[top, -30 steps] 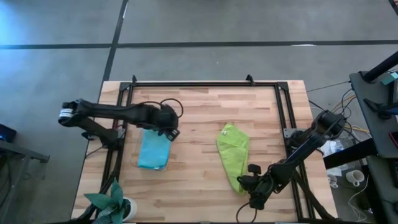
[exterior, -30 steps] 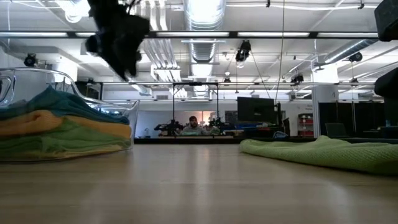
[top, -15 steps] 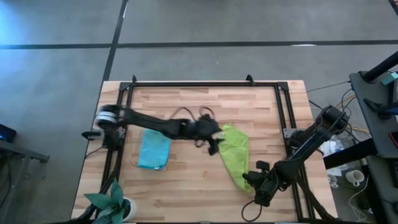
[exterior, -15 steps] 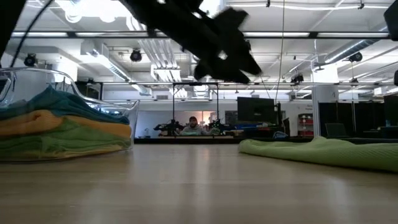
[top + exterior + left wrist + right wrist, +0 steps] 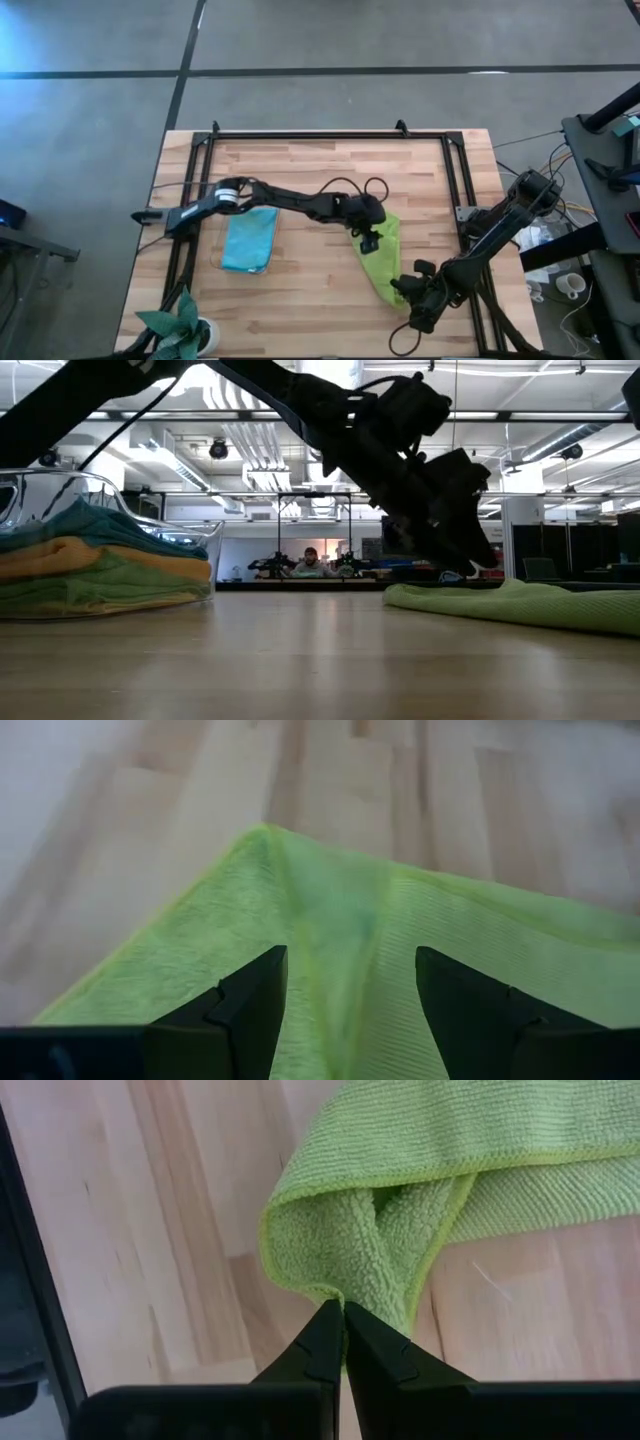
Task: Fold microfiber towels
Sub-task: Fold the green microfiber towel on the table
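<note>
A lime green towel [image 5: 380, 262] lies in a long strip on the table's right half; it also shows in the low view [image 5: 520, 605]. My left gripper [image 5: 368, 236] reaches across the table and hovers open just over the towel's far end [image 5: 350, 920], one finger on each side of a raised ridge. I cannot tell whether it touches the towel. My right gripper [image 5: 408, 291] is shut on the towel's near end. A stack of folded towels, light blue on top [image 5: 248, 240], rests at the left. My right gripper pinches the towel's near end at a folded-over corner [image 5: 345, 1285] between its two fingers, at their free ends. Several layers meet there. The fingers come low from the table's near right side. The towel lies slack on the table.
In the low view the stacked towels [image 5: 100, 570] sit in a clear bin [image 5: 205, 535]. A potted plant with pointed leaves [image 5: 180, 325] stands at the near left corner. Black frame rails [image 5: 455, 180] run along the table's sides. Bare wood lies between the stack and the lime towel.
My left gripper has swung from above the light blue stack toward the table's right edge, and has come down over the lime green towel's far end. My right gripper has shifted slightly toward the right edge with the towel's near end.
</note>
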